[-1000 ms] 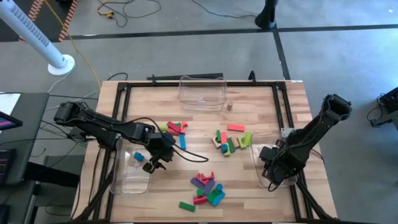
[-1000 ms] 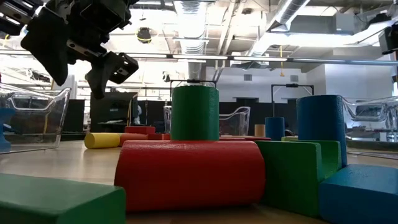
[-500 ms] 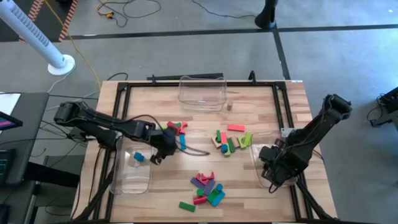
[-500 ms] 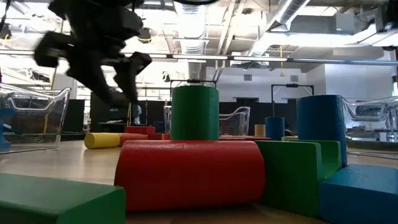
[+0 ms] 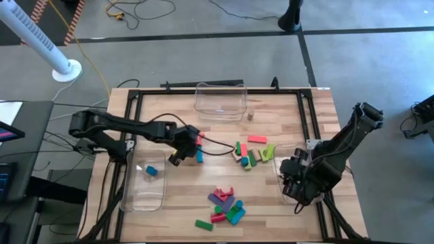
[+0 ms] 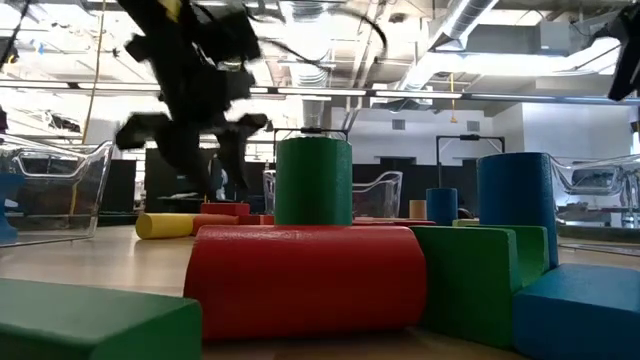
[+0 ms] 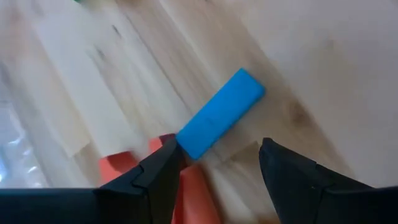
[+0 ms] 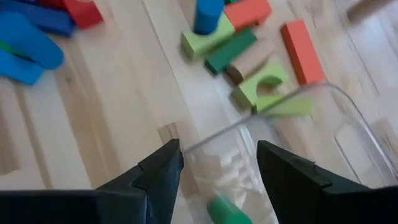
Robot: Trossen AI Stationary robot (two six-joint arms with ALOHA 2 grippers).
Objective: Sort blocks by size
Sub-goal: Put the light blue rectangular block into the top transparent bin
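Grey concrete floor with loose cables surrounds a pale wood-plank bench (image 5: 224, 129) framed in black rails. Blocks lie in three heaps: a red and blue cluster (image 5: 193, 142) near the middle, a green, orange and tan cluster (image 5: 251, 152) toward the right edge, and a pink, purple and teal cluster (image 5: 224, 203) by the near edge. Left tool (image 5: 175, 157) hovers right beside the first cluster, fingers apart and empty, with a flat blue bar (image 7: 221, 113) lying on the wood just ahead of them and red pieces (image 7: 186, 180) touching that bar's end. Right tool (image 8: 217, 168) hangs over the clear bin (image 5: 298, 179) at the right edge, fingers apart, nothing held; a green cylinder (image 8: 225, 210) sits inside. Another clear plastic bin (image 5: 146, 186) at the left edge holds one small blue block (image 5: 151, 171). A third clear bin (image 5: 220, 100) stands at the far edge. Low down, a glossy red cylinder (image 6: 305, 280) lies across the foreground, an upright green cylinder (image 6: 313, 182) behind it.
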